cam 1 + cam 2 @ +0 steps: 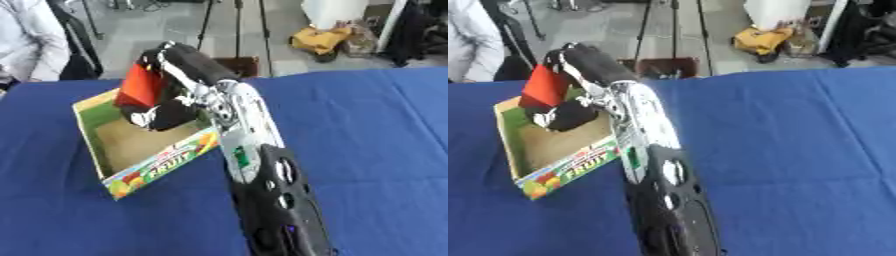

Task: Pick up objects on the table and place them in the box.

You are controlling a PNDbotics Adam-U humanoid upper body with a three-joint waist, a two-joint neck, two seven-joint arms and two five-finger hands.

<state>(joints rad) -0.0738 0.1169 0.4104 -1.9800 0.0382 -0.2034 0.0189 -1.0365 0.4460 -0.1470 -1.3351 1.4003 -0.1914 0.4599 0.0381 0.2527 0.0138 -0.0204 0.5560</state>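
An open cardboard box [90,137] with green inner walls and "FRUIT" printed on its front stands on the blue table at the left. My right arm reaches in from the bottom centre and slants up-left over the box's right side. My right hand [163,116] hangs over the box's far end with its fingers curled around a red object. It holds this wedge-shaped object [140,86] above the far left corner of the box; the object also shows in the right eye view [542,85]. The box floor near the front looks bare brown. My left hand shows in no view.
Blue cloth [367,130] covers the table on all sides of the box. My own forearm [271,200] blocks the lower middle. Beyond the far edge are tripod legs [236,30], a yellow bag [322,39] and a seated person in white [26,40].
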